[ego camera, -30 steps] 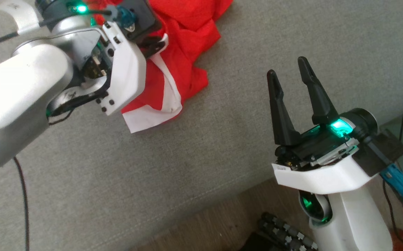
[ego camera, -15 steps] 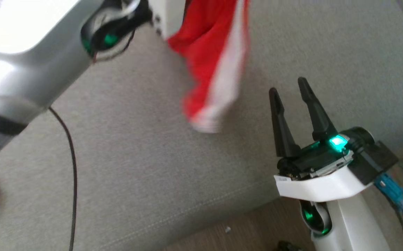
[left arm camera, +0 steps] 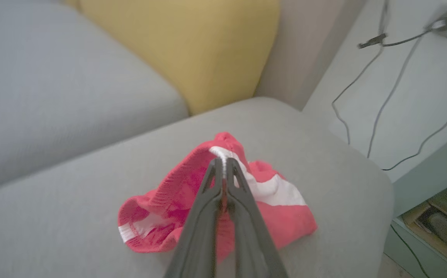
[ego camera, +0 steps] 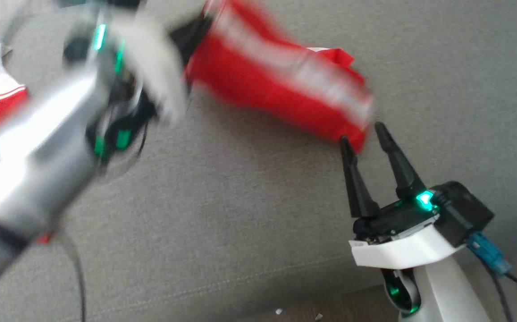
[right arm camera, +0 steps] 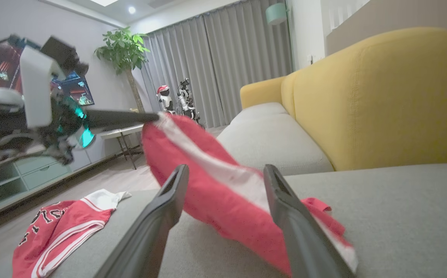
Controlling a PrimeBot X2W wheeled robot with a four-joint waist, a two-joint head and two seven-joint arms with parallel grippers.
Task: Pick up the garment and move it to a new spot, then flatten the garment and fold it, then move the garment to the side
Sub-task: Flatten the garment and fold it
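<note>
The red mesh garment [right arm camera: 215, 193] carries a white band; the grey fabric sofa seat [ego camera: 240, 223] has a yellow padded backrest [right arm camera: 401, 96].

From the head we look steeply down on the grey sofa seat [ego camera: 240, 214], its front edge running along the bottom of our view. Our left wrist camera hangs close over the garment [left arm camera: 285, 220], facing the seat's back edge and the yellow backrest [left arm camera: 192, 46]. Our right wrist camera sits low, just above the seat, looking across it. All three share the garment and seat.
</note>
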